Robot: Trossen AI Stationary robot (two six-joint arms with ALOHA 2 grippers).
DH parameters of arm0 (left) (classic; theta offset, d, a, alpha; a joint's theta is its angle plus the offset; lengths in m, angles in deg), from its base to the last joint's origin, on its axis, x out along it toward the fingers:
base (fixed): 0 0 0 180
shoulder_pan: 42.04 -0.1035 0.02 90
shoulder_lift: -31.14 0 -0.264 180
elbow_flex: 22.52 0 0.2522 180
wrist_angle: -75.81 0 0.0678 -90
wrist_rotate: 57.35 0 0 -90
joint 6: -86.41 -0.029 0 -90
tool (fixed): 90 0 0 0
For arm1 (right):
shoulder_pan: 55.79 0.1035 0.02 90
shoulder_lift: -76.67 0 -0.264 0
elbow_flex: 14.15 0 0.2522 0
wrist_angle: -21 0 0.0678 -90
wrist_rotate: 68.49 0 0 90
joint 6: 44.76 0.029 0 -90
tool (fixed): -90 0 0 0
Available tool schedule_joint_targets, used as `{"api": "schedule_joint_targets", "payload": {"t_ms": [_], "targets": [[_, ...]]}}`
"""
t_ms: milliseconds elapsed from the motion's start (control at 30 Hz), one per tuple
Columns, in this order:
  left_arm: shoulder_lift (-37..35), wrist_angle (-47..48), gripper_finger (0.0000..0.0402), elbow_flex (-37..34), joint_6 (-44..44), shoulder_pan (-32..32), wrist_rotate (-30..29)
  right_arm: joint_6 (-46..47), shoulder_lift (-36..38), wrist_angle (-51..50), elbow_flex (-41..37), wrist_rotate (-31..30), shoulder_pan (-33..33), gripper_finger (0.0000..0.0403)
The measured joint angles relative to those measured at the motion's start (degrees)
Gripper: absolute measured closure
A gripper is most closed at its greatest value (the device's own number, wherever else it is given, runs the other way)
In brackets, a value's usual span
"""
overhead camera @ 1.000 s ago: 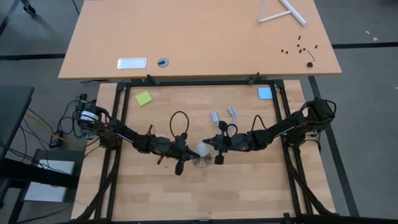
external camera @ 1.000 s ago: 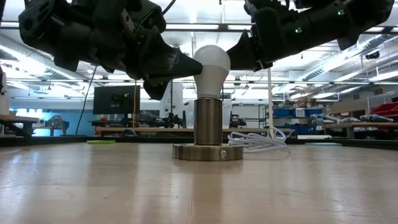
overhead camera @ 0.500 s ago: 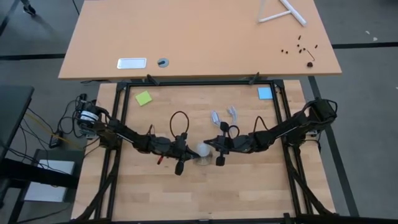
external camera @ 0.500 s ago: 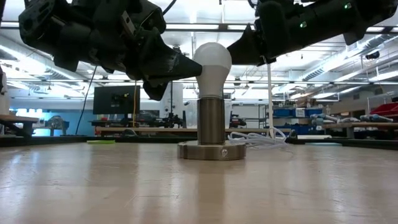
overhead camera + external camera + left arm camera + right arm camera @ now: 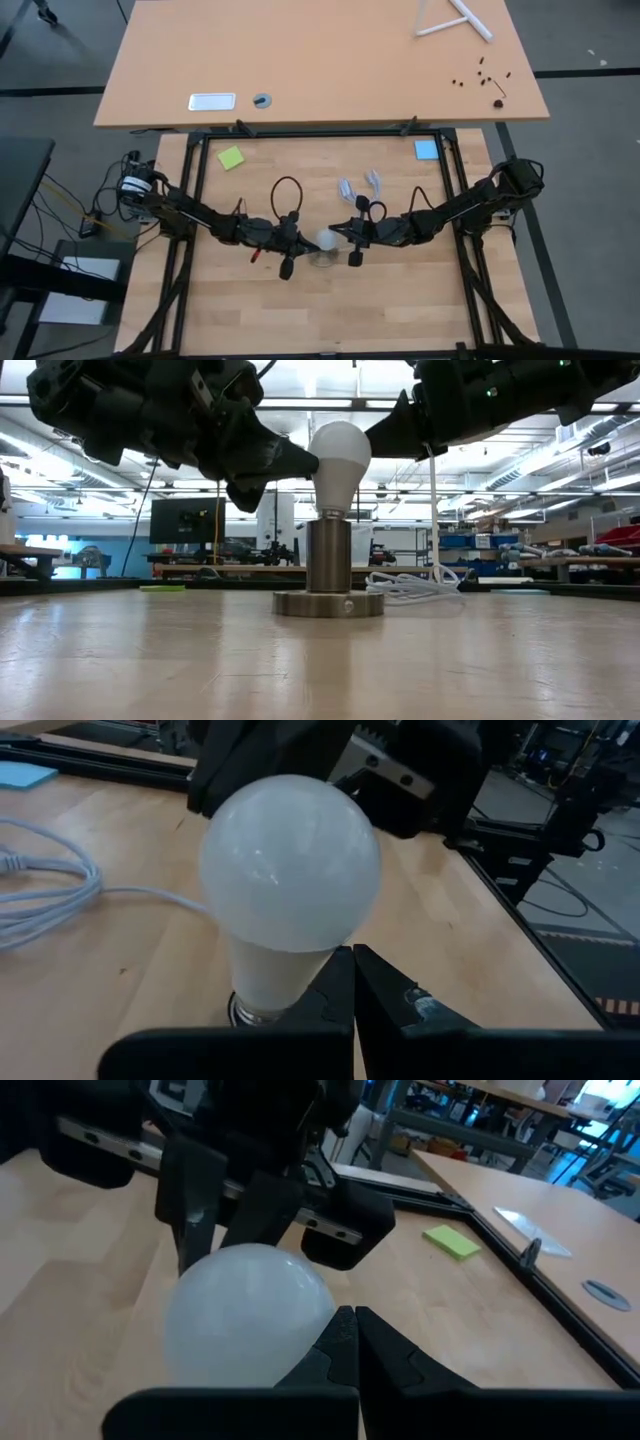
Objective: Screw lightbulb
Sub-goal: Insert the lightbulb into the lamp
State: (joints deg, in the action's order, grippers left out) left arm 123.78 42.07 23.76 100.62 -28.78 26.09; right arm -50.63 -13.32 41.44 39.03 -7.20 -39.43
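The lightbulb point(image 5: 339, 463) leans w/ its globe tipped toward the right gripper, narrow screw end down in the metal socket point(image 5: 328, 572), which sits mid-table on its round base. So the socket is the one container here & the bulb is what's in it; how deep the thread has gone can't be told. Both claws flank the bulb at globe height. The left gripper point(image 5: 303, 463) comes in from the bulb's left side, fingers pressed together, holding nothing, tip touching or just beside the globe; in its own wrist view the closed fingertips point(image 5: 352, 982) point at the bulb's neck, bulb straight ahead. The right gripper point(image 5: 382, 444) comes from the opposite side, also pressed shut & empty, tip just beside the globe's upper shoulder; can't tell if it really touches. In the high view the two arms meet nose to nose over the bulb point(image 5: 324, 240), about equally near. Judgement: turning needs spin about the vertical axis, so either claw would have to spread & pinch the globe, or the two would push past it on opposite sides. Farther back, a white cord point(image 5: 415, 586) lies coiled behind the socket; beyond that, a green note point(image 5: 231, 158) & a blue note point(image 5: 426, 149) near the table's far edge.
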Motion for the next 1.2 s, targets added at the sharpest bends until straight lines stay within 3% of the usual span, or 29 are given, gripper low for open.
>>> {"api": "schedule_joint_targets", "payload": {"t_ms": [1200], "targets": [[0.0,2.5,0.0399,0.0,1.0,0.0,-1.5,2.9,-0.1,-0.1,0.0,0.3,-0.4,0.0401]]}}
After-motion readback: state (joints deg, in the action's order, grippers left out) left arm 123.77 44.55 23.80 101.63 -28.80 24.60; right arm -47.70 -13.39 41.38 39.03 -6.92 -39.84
